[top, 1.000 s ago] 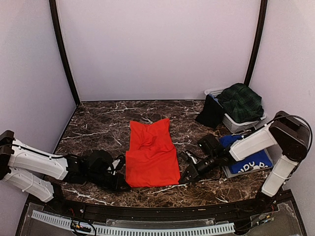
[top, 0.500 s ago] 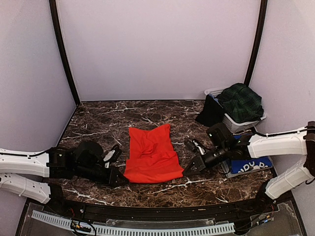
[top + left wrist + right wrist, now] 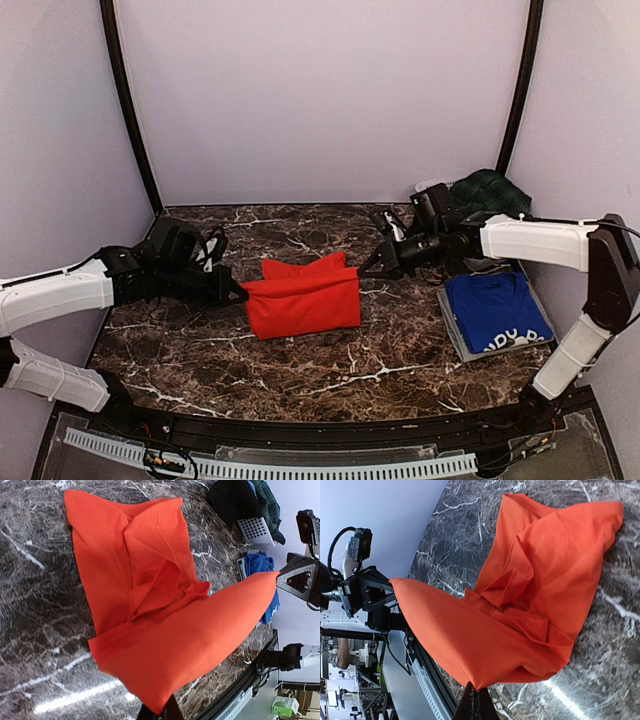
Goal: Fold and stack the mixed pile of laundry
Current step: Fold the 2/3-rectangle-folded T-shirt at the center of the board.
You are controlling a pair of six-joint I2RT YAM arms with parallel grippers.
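Observation:
The red-orange T-shirt (image 3: 302, 299) hangs folded over itself in the middle of the marble table, its near hem lifted toward the back. My left gripper (image 3: 240, 290) is shut on the hem's left corner (image 3: 159, 706). My right gripper (image 3: 366, 272) is shut on the right corner (image 3: 481, 684). The shirt's far half lies rumpled on the table (image 3: 125, 555) (image 3: 555, 555). A folded royal blue T-shirt (image 3: 497, 310) with white print rests on a grey tray (image 3: 450, 335). The dark green tartan skirt (image 3: 492, 192) sits in the basket behind my right arm, and the black garment (image 3: 232, 500) hangs at the basket's side.
The white slotted basket (image 3: 256, 530) stands at the back right corner. Dark curved posts (image 3: 125, 100) (image 3: 520, 85) rise at both back corners against pale walls. A black rail (image 3: 300, 435) runs along the table's near edge.
Both grippers have carried the shirt's near hem up and toward the back, doubling the shirt over. Both arms stretched far out over the table.

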